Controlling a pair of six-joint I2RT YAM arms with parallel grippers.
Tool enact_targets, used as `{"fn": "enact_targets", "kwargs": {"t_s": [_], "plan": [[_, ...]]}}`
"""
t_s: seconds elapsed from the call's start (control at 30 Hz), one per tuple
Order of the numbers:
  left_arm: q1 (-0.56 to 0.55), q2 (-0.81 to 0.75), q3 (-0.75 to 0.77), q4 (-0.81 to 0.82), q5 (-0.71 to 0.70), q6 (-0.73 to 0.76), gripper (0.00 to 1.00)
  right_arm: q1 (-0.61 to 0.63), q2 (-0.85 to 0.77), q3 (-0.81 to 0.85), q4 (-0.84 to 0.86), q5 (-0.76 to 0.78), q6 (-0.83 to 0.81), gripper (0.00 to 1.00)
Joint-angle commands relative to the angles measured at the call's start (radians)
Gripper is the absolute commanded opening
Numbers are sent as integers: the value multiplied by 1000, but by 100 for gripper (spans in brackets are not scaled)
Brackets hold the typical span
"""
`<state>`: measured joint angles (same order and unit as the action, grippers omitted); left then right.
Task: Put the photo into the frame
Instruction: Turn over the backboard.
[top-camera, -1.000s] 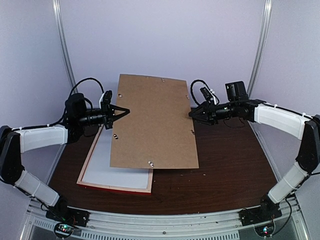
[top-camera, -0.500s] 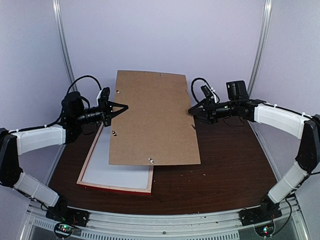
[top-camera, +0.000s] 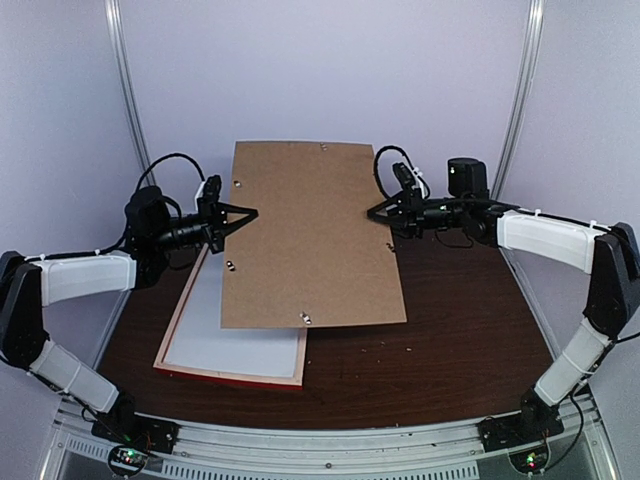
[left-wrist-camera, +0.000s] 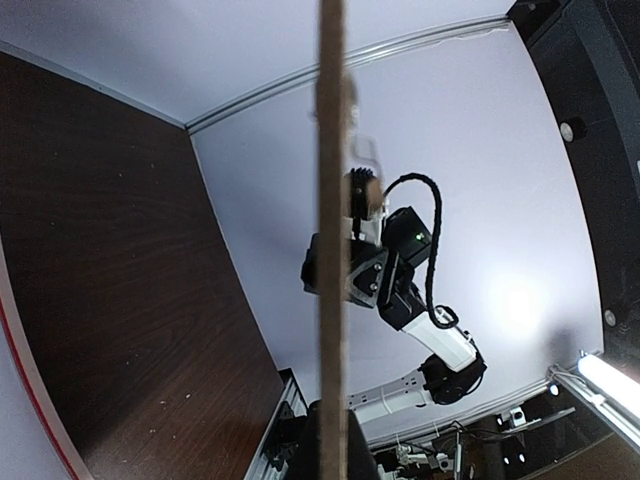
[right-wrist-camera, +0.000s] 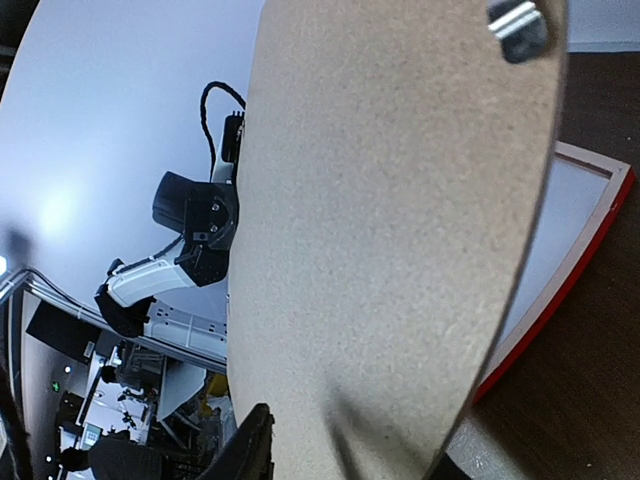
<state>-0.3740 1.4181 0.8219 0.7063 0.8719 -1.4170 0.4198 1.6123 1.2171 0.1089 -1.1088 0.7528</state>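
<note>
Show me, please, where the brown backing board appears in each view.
Top external: the brown backing board, large, in the centre.
Left wrist: edge-on, a thin vertical strip down the middle.
Right wrist: its broad face fills the centre.
Shared landmark: the dark table, visible in all three.

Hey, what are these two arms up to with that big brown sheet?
A brown backing board hangs in the air between the two arms. The left tool is clamped on the board's left edge. The right tool is at its right edge, though it is unclear whether it grips. Underneath, the frame lies on the table, pale back up, with a white sheet inside it.
</note>
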Motion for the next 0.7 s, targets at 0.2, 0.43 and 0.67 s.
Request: {"fn": "enact_targets", "kwargs": {"t_s": [0.2,0.43,0.67], "plan": [[-4,8,-20,117,3,3,0,1,-3,-20,84,-35,37,25],[10,-3,-23,31,-6,75,0,-27,-36,-45,86,-44,37,0],[19,-1,-14,-93,-27,142,28,-36,-93,-54,93,-47,60,0]]}}
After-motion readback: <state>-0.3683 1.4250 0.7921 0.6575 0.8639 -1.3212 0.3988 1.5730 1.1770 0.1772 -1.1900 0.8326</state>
